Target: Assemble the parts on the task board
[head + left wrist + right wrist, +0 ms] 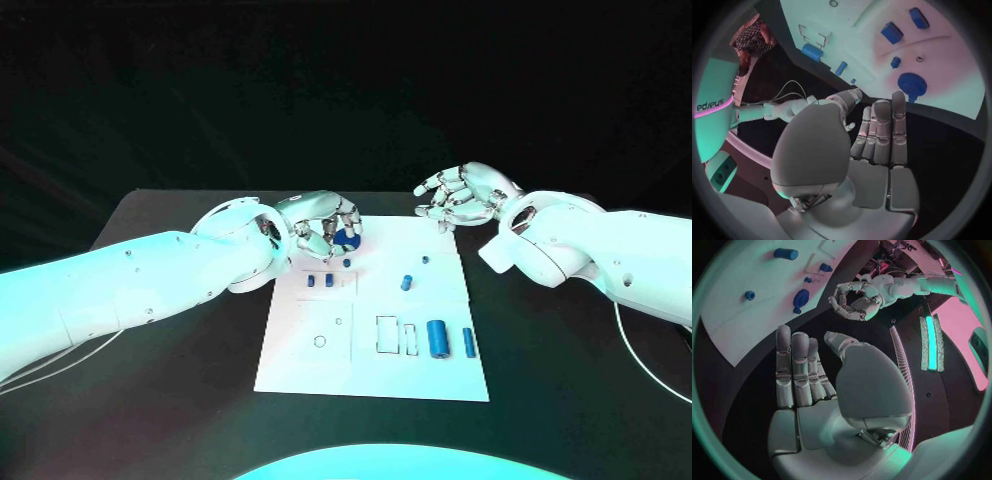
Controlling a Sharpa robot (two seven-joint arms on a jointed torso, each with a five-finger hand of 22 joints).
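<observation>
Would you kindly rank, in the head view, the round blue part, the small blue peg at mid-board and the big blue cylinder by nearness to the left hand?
1. Round blue part: on the board's far edge, right under the left hand's fingers.
2. Small blue peg: mid-board, toward the right.
3. Big blue cylinder: near-right area of the task board, farthest.

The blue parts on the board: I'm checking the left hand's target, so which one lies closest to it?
The round blue part at the task board's far edge, right under the left hand. The other blue parts lie nearer the robot.
</observation>
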